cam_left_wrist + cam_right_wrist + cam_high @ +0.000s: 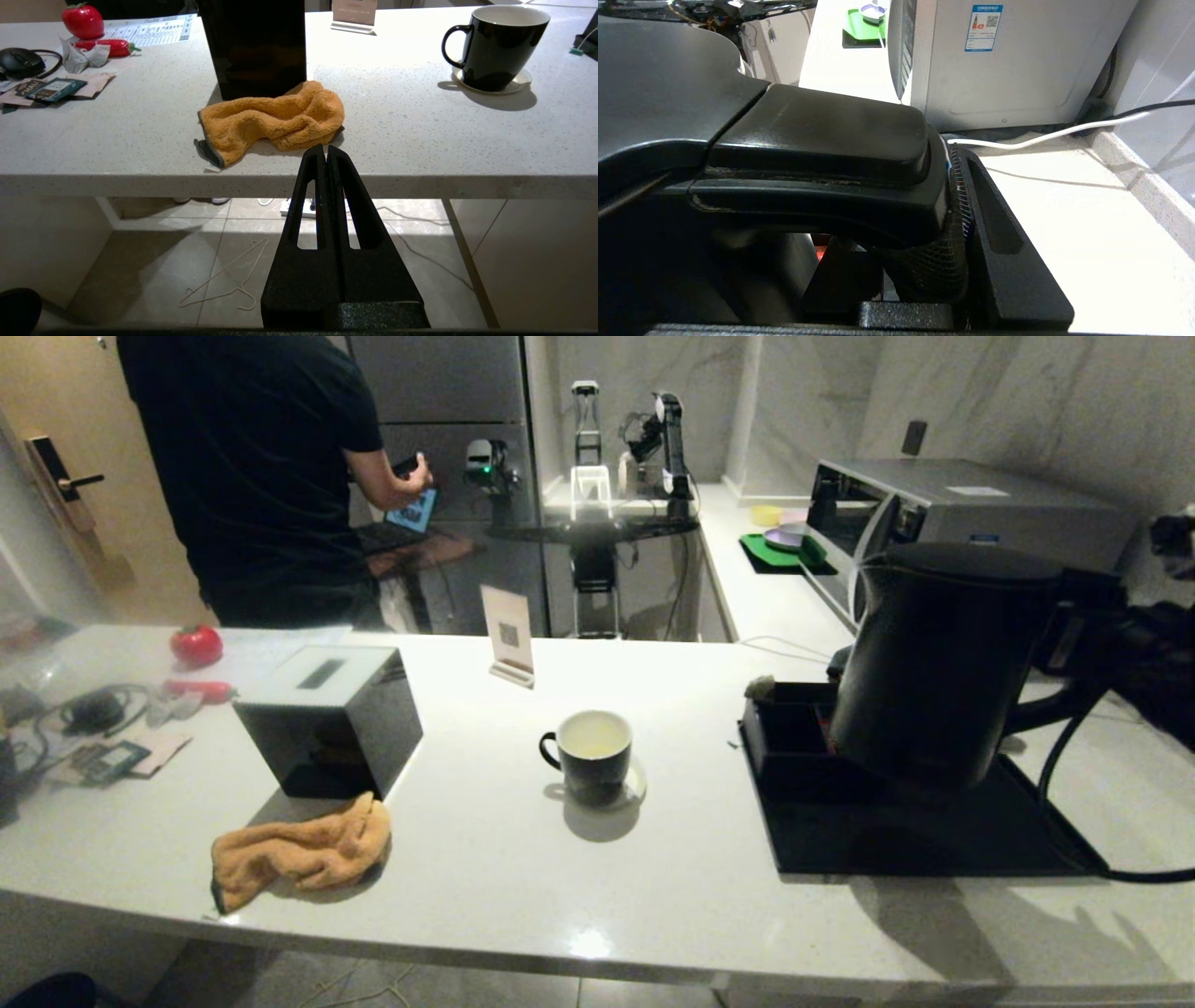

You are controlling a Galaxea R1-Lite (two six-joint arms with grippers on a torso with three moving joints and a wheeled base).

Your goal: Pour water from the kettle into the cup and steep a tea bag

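The tall black kettle is at the right over a flat black tray, leaning slightly away from the cup. My right gripper is shut on the kettle's loop handle, and in the head view it grips at the handle's far right. The black cup stands on a small white coaster mid-counter, its cream inside looking pale yellowish. A small tan bag lies on the corner of the black compartment box. My left gripper is shut and empty, parked above counter height.
A black box with a white top and an orange cloth lie left of the cup. A card stand is behind it. A microwave stands behind the kettle, and a black cable runs right. A person stands at the back left.
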